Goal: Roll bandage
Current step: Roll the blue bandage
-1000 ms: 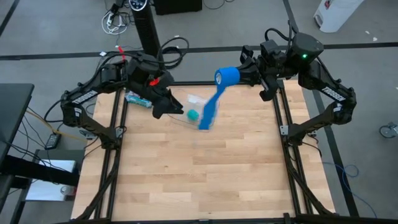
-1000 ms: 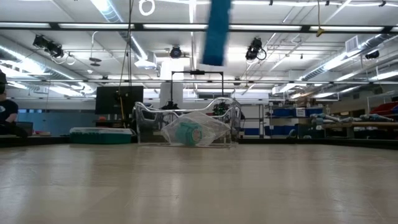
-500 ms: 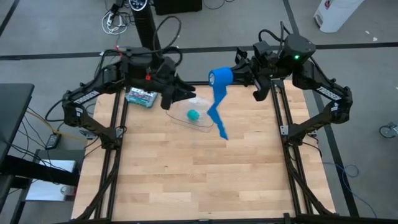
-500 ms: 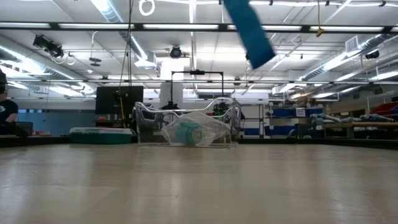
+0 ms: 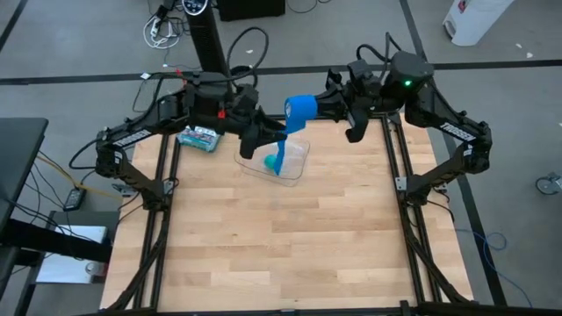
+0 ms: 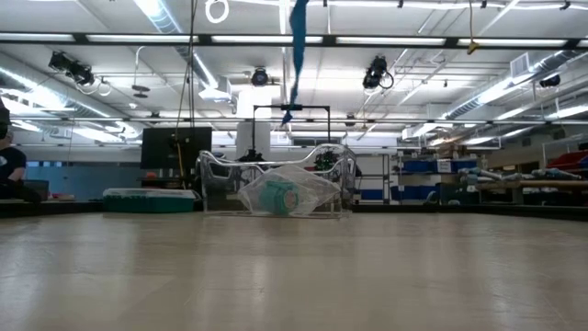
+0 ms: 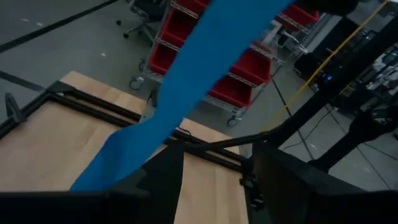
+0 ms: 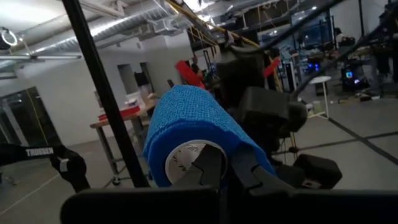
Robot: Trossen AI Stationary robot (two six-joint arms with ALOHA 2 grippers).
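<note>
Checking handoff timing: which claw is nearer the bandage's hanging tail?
Left. The left claw sits open right beside the bandage tail, which passes just beyond its fingers. The right claw holds the roll, above the tail.

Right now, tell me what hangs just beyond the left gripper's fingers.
In the left wrist view, the loose tail of the bandage hangs just beyond the open left gripper's fingers; the right gripper holds its roll, shown in the high view.

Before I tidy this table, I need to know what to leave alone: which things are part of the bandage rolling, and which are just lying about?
In use:
- bandage, roll end in the right pincer, tail hanging
- left pincer, open by the tail

Lying about:
- teal roll in the clear tray
- printed box
</note>
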